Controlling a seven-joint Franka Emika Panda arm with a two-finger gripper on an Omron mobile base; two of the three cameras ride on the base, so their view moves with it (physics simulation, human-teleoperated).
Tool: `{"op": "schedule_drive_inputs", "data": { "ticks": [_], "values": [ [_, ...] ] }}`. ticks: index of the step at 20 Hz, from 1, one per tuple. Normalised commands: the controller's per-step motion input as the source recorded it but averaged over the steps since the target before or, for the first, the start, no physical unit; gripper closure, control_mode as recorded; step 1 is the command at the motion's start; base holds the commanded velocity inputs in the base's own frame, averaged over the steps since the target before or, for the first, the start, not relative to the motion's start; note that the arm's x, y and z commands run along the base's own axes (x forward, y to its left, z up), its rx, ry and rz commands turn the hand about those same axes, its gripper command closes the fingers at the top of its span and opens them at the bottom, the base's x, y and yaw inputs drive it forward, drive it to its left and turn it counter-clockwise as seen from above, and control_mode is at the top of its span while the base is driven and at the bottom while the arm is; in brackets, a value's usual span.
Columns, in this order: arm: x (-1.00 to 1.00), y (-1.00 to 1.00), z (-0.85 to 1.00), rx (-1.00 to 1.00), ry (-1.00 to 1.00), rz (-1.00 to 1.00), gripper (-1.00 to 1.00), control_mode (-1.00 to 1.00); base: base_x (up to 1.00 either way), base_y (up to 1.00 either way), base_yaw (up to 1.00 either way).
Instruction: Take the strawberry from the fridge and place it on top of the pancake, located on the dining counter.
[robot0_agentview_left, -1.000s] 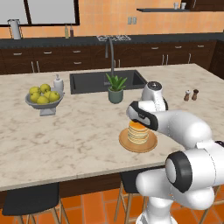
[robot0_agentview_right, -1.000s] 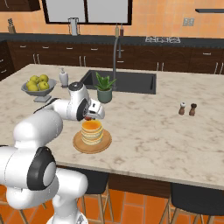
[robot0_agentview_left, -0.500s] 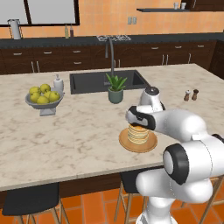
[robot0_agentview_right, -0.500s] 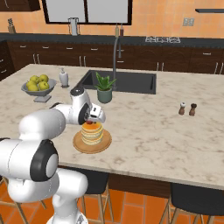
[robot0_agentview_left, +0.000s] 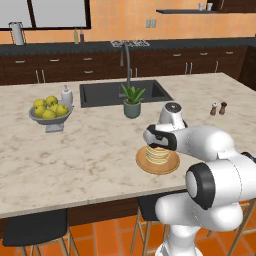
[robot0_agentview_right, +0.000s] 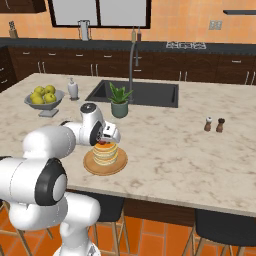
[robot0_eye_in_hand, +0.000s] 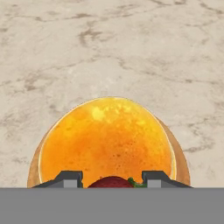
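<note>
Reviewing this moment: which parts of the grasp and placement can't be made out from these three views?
- Strawberry: in the hand view the grey band cuts off its lower part.
- Pincer: whether the fingertips touch the fruit is cut off in the hand view.
- Pancake: in the left base view the arm covers its top.
- Gap between strawberry and pancake: too small to tell in the right base view.

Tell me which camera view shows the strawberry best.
The hand view: the strawberry sits between the gripper fingertips, its red top clear against the golden pancake. In the right base view it is a small red speck atop the stack. In the left base view the hand hides it.
</note>
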Motion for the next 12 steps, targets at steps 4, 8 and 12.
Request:
{"op": "schedule_drive_inputs", "data": {
  "ticks": [4,8,12],
  "values": [
    [0.00,0.00,-0.04,0.00,0.00,0.00,-1.00,-1.00,0.00,0.00,0.00],
    [0.00,0.00,-0.04,0.00,0.00,0.00,-1.00,-1.00,0.00,0.00,0.00],
    [0.00,0.00,0.00,0.00,0.00,0.00,-1.00,-1.00,0.00,0.00,0.00]
  ]
}}
